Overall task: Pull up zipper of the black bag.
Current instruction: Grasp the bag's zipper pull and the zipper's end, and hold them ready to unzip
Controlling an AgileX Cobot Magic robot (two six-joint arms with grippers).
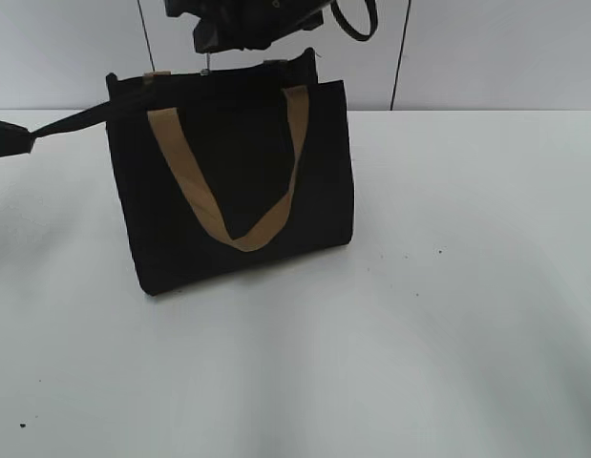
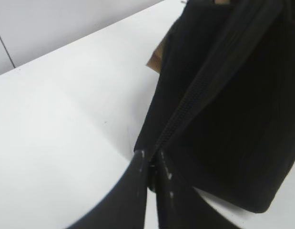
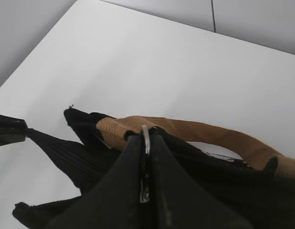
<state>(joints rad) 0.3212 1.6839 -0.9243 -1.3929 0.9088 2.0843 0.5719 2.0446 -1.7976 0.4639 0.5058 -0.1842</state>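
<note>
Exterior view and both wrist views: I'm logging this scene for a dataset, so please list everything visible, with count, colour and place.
black bag: one, black, upright on the table, left of centre.
strap handles: two, tan; one hangs down the bag's front, the other hangs behind the bag.
zipper: one, dark, along the bag's top.
pull tab: one, silvery metal, between the right gripper's fingers.
table: one, white, under everything.
wall: pale grey panels with dark seams, behind the table.
left gripper: black, shut on the bag's left end.
right gripper: black, shut on the pull tab above the bag.
</note>
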